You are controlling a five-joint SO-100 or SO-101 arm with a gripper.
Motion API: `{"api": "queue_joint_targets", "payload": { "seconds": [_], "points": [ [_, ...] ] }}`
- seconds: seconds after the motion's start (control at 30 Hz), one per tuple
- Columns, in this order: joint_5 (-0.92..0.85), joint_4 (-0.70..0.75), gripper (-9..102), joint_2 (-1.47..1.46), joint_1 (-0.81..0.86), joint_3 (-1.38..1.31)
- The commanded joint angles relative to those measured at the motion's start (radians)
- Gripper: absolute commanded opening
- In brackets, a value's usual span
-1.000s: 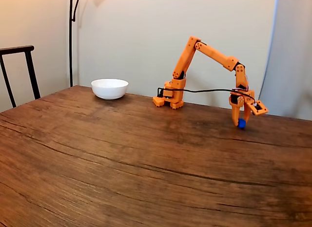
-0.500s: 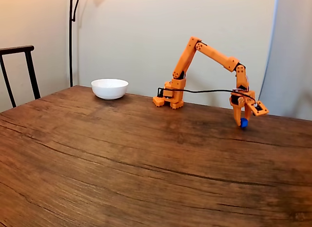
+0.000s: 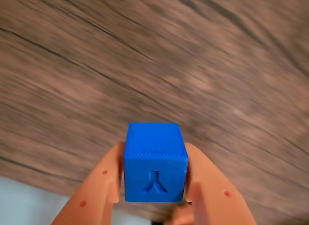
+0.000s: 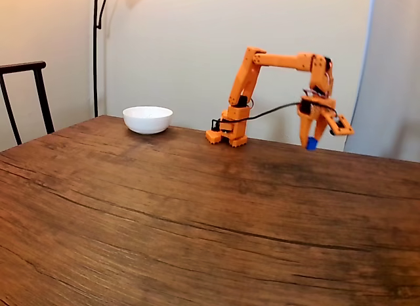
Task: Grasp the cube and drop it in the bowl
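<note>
- Room: pale wall behind, dark chair (image 4: 26, 96) at left edge of fixed view, lamp pole (image 4: 96, 53) beside it.
- Worktop (image 4: 164, 220): wide brown wood grain, looks blurred in wrist view.
- Orange arm (image 4: 275, 60): base at rear centre, reaching out to the right w/ wrist pointing down.
- Bowl (image 4: 147, 119): white, far left-rear, well apart from the arm's end. Nothing seen inside from this angle.
- Tool (image 4: 312, 140): clamped on the cube, a finger (image 3: 96, 191) pressed to each side.
- Cube (image 3: 155, 162): blue, held clear above the wood on the right.
- Progress: grasp done, I'd say; carry across to bowl and release both left.
</note>
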Motion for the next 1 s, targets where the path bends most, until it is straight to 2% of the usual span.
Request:
{"api": "queue_joint_targets", "payload": {
  "seconds": [0.0, 0.33, 0.77, 0.97],
  "points": [
    [0.074, 0.08, 5, 0.064, 0.063, -0.087],
    [0.342, 0.169, 5, 0.149, 0.371, -0.207],
    [0.66, 0.169, 5, 0.311, 0.807, -0.206],
    [0.81, 0.169, 5, 0.411, 1.085, -0.189]
  ]
}}
